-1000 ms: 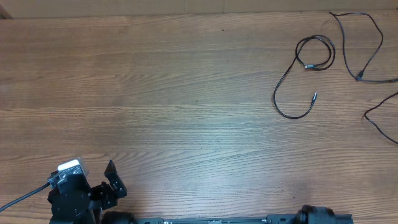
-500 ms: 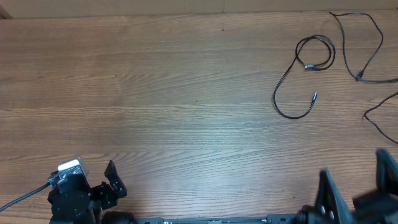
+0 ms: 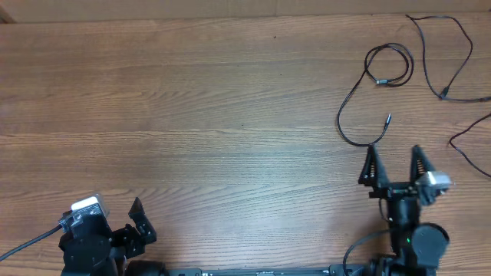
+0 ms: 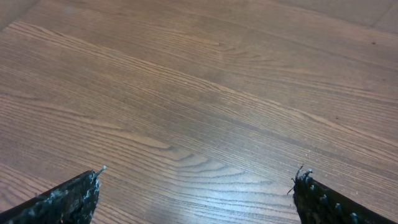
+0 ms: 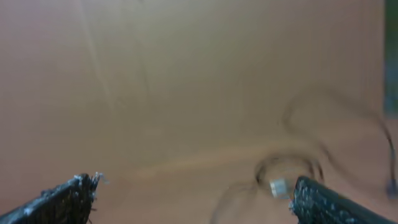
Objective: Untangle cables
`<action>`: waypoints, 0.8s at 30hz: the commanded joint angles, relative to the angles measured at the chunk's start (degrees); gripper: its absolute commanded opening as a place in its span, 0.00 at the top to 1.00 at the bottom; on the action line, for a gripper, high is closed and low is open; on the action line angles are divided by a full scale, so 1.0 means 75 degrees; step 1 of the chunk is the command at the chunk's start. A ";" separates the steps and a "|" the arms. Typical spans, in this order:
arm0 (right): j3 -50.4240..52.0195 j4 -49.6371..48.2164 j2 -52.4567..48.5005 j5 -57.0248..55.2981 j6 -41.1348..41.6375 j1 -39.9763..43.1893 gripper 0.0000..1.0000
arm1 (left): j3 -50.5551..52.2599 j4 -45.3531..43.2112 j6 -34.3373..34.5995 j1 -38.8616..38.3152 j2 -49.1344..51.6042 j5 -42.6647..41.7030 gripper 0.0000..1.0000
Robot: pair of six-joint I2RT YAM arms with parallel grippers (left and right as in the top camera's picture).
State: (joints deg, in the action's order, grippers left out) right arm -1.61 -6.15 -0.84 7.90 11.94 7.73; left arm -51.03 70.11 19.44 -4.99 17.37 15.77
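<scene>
Sitting far to the left of the right gripper point(image 3: 394, 153), at the near edge of the wooden table point(image 3: 230, 115), the left gripper point(image 4: 198, 178) had its two fingers spread wide apart with nothing between them. Its wrist view showed only bare wood grain past the black, ridged fingertips point(image 4: 81, 193). From overhead only one of its fingers was plain to see, beside the pale left wrist camera point(image 3: 86, 205).

The right gripper itself also stood with its jaws wide apart, both fingers pointing away from the robot's base and holding nothing. The white right wrist camera point(image 3: 437, 181) sat on its right side.

Just beyond the right gripper lay the cables. The nearest, a thin black looped cable point(image 3: 340, 115), formed a small ring at its far end with one plug lying inside the ring. A long open bend swept back toward the gripper. The bottom of that bend came right up by the tip of the gripper's left finger, and whether they touched could not be told. Its other plug point(image 3: 388, 117) lay just ahead of the gap between the fingers. The right wrist view was blurred, showing the ring and a pale plug low down, near the right finger point(image 5: 323, 202).

Further off and to the right of the gripper, a second cable point(image 3: 469, 46) wound along the far edge of the table and ran out of view. Nearer, on the gripper's right, a third cable point(image 3: 453, 141) made a sharp bend, apart from the looped cable.
</scene>
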 commanded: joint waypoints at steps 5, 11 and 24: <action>0.0154 0.0370 0.0090 -0.0708 -0.0003 -0.0087 0.00 | -0.0093 -0.0017 -0.0079 0.0012 -0.0020 -0.0026 0.01; 0.0152 0.1440 0.0050 -0.0708 -0.0003 -0.0087 0.00 | -0.0093 -0.0017 -0.0079 0.0012 -0.0020 -0.0023 0.00; 0.0152 0.1440 0.0047 -0.0711 -0.0003 -0.0087 0.00 | -0.0096 -0.0026 -0.0079 0.0015 -0.0090 -0.0023 0.00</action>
State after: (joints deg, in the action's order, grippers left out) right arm -1.04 4.84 -0.75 3.38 11.97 7.40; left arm -51.03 70.13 19.42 -4.99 17.41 15.79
